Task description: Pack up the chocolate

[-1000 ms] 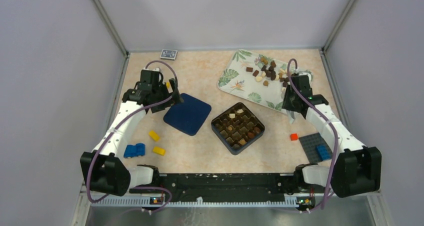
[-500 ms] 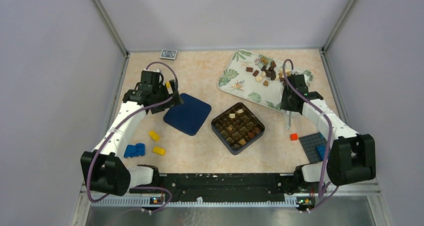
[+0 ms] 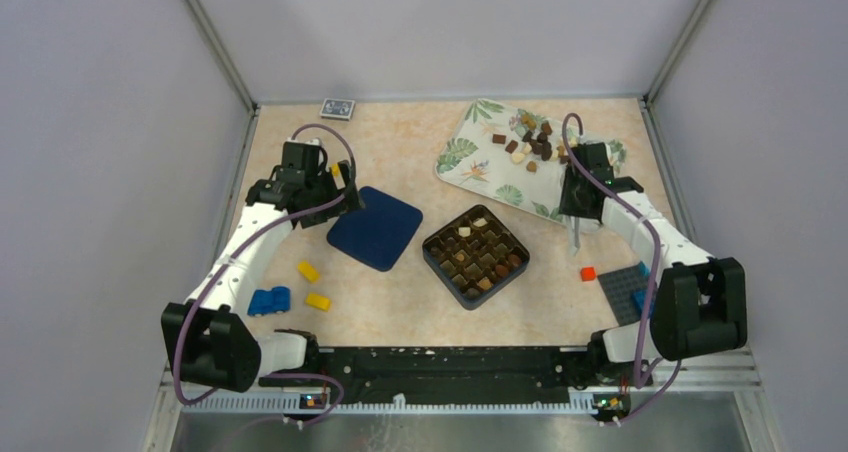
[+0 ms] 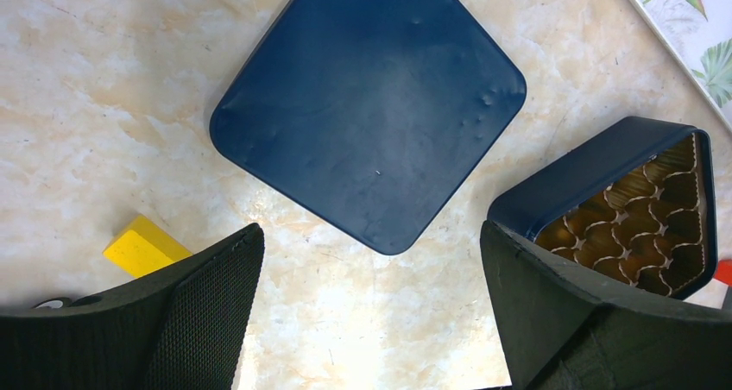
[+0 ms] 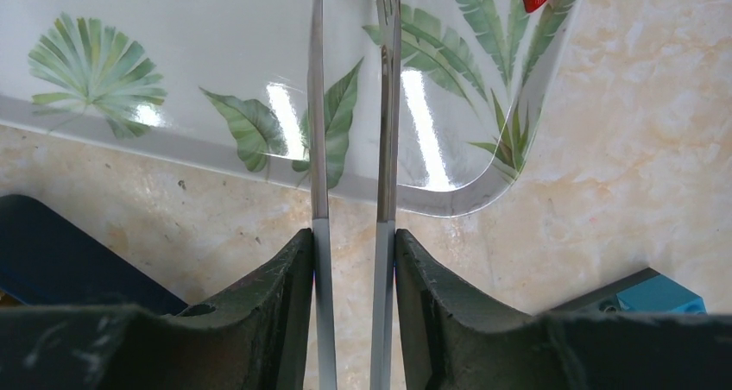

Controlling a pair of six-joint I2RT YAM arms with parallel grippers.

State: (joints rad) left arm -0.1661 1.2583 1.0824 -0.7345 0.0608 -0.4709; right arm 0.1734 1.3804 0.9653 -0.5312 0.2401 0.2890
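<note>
Right gripper point(image 5: 352, 243) clamped on metal tweezers point(image 5: 315, 105), blades reaching over the leaf-print tray point(image 5: 216, 28). Chocolates point(image 3: 535, 140) are piled at the tray's far side; the box point(image 3: 476, 255) is part-filled. Pick an outlying piece, straddle it, squeeze gently. Left gripper point(image 4: 369, 235) wide open above the lid point(image 4: 367, 105).

Marbled table point(image 3: 400, 142) carries tray point(image 3: 470, 160), box point(image 3: 447, 277), lid point(image 3: 375, 228), bricks point(image 3: 318, 301).

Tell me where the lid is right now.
In the top view the lid lies flat left of centre, just left of the open box, not touching it.
</note>
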